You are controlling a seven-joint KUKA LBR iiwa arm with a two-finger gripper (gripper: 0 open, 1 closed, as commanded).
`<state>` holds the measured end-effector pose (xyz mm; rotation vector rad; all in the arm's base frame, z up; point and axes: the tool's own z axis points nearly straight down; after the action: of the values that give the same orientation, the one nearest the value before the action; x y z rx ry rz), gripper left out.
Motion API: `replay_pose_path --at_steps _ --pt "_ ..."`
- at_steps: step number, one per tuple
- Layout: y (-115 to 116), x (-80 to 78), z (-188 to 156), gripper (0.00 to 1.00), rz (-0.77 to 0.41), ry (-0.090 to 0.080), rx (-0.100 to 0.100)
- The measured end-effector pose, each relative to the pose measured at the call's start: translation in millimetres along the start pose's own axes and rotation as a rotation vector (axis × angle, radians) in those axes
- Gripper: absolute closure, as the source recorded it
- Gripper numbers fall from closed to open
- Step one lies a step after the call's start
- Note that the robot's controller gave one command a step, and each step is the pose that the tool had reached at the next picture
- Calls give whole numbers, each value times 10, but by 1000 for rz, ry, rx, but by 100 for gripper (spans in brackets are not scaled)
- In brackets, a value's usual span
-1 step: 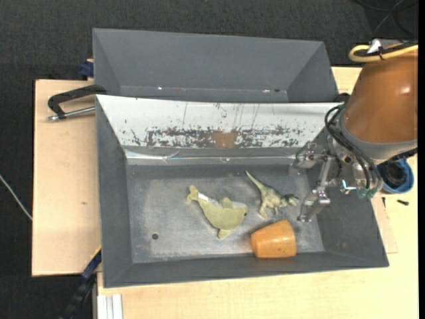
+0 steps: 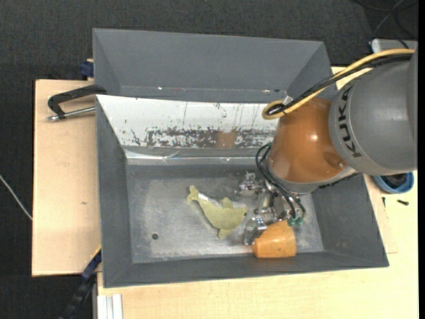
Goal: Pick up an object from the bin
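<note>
Gripper (image 2: 256, 212) low beside pale-yellow floppy toy (image 2: 222, 215) and orange cup (image 2: 274, 243) — its opening too cluttered to tell

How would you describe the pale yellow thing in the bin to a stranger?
Look at the floor of the grey bin, near its middle. Just left of the tool lies a flat, pale yellow-green shape with a thin tail toward the back left. Its neighbour, a stubby piece, is orange.
</note>
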<state>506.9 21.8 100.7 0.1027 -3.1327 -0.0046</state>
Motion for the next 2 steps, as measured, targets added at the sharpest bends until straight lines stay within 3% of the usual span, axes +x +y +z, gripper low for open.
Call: replay_pose_path --at_steps 1,2 --pt "-22 -18 -38 100 3 -7 2" --pt "-22 -18 -38 0 3 -7 3"
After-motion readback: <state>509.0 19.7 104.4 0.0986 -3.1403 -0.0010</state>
